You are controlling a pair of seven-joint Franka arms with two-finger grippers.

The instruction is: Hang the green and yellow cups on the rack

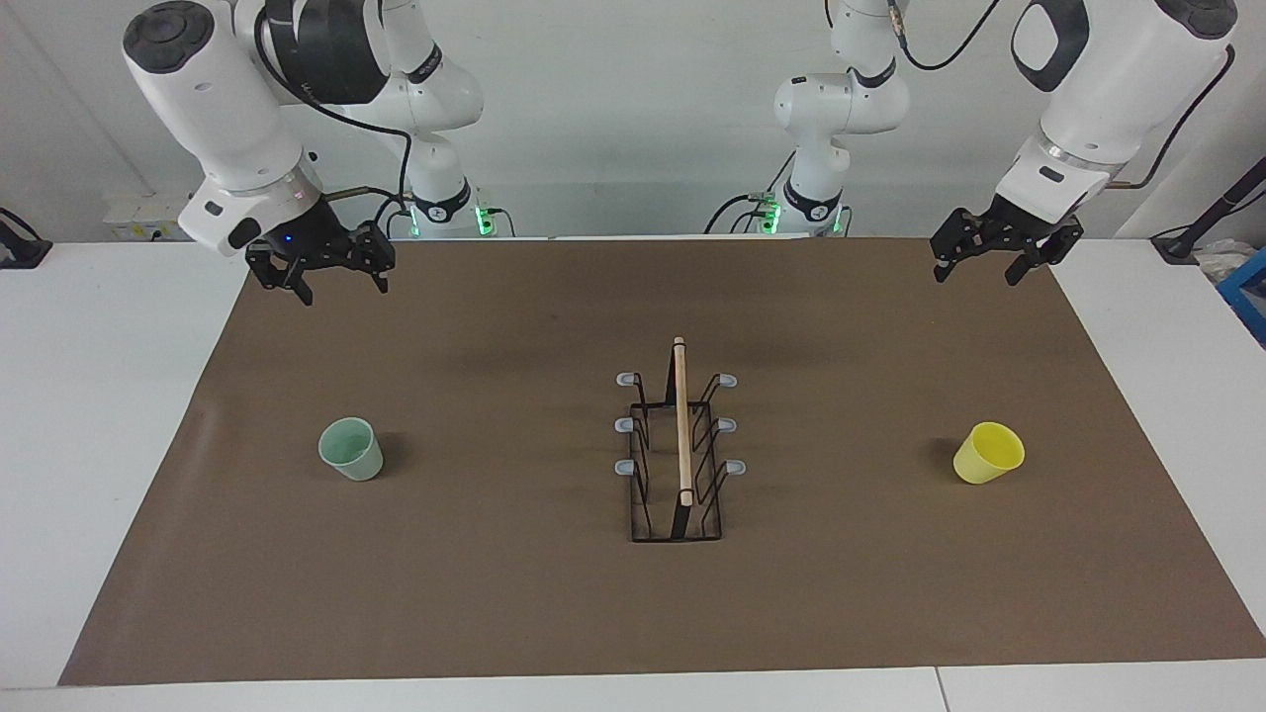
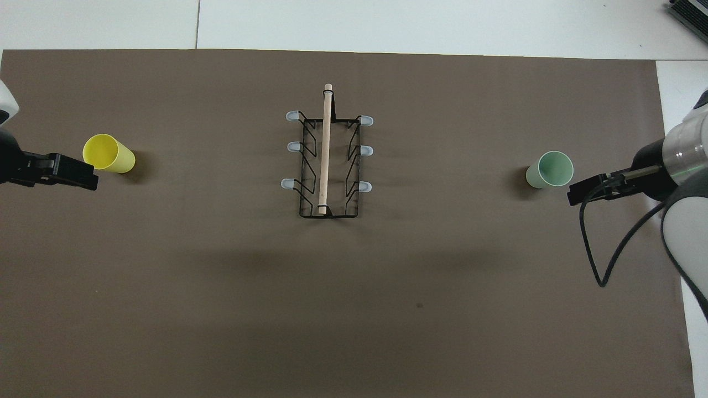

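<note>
The black wire rack (image 1: 680,425) (image 2: 325,155), with a wooden rod along its top and grey-tipped pegs on both sides, stands mid-table with nothing on it. The mint green cup (image 1: 351,450) (image 2: 549,169) stands upright toward the right arm's end. The yellow cup (image 1: 988,453) (image 2: 109,153) stands upright toward the left arm's end. My right gripper (image 1: 341,287) (image 2: 581,193) hangs open and empty in the air, apart from the green cup. My left gripper (image 1: 979,275) (image 2: 83,174) hangs open and empty, apart from the yellow cup.
A brown mat (image 1: 495,593) (image 2: 354,309) covers most of the white table (image 1: 99,445). A black cable (image 2: 603,265) loops down from the right arm. A blue box (image 1: 1251,287) sits off the mat at the left arm's end.
</note>
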